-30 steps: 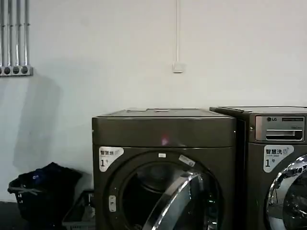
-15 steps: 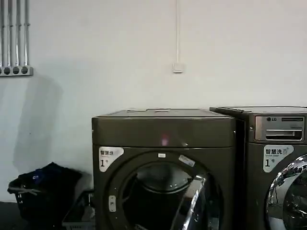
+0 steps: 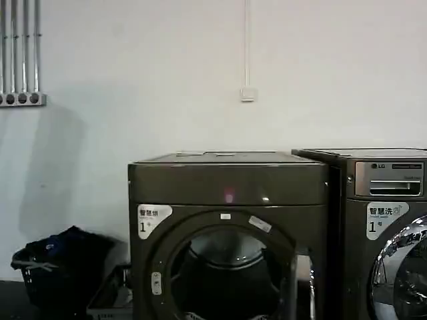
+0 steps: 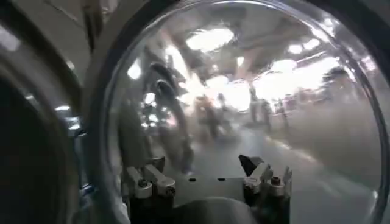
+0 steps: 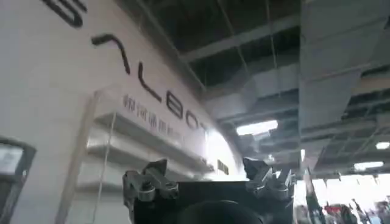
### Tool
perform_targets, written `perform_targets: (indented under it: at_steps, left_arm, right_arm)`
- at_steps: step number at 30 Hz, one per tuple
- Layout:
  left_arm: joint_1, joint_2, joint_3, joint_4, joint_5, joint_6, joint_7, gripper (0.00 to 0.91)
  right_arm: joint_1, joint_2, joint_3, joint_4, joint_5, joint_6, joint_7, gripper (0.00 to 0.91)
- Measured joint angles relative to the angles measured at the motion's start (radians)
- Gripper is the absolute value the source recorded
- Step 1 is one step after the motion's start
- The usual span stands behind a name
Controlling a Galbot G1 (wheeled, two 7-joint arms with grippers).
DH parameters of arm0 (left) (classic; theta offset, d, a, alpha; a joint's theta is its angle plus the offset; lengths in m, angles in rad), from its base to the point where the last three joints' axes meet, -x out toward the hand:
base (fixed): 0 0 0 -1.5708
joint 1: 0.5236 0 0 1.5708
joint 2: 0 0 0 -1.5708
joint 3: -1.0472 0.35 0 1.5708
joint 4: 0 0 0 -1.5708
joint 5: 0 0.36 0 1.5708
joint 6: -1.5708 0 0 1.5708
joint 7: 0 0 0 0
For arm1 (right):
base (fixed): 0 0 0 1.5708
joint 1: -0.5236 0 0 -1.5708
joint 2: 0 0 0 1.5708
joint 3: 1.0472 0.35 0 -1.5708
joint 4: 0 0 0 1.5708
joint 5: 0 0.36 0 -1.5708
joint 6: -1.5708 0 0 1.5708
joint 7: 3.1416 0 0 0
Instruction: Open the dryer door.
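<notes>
Our left gripper hangs spread against the dryer door; we see it now swung edge-on, the dryer standing open.

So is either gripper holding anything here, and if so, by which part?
Nothing is held. The left gripper is open, facing the glass of the swung-out dryer door. The right gripper is open, pointing up at a ceiling.

Two machines (side by side), two laundry baskets.
</notes>
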Motion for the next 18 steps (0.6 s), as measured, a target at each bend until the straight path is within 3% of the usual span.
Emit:
perform_targets:
  at_steps: [6, 11, 15, 18]
  left_arm:
    - [-0.028, -0.032, 0.049, -0.005, 0.0, -0.003, -0.005, 0.907]
    - [-0.044, -0.065, 0.083, -0.004, 0.002, -0.003, -0.007, 0.907]
    - [-0.062, -0.09, 0.108, 0.007, 0.005, 0.0, -0.013, 0.907]
    - [-0.079, -0.118, 0.129, 0.024, 0.005, 0.002, -0.026, 0.907]
  right_arm:
    - [-0.018, 0.002, 0.061, -0.056, -0.032, -0.044, 0.086, 0.907]
    - [-0.042, -0.005, 0.115, -0.113, -0.077, -0.042, 0.165, 0.907]
    - [-0.059, -0.006, 0.142, -0.134, -0.056, -0.055, 0.21, 0.907]
    - [-0.071, -0.009, 0.152, -0.133, -0.055, -0.102, 0.276, 0.907]
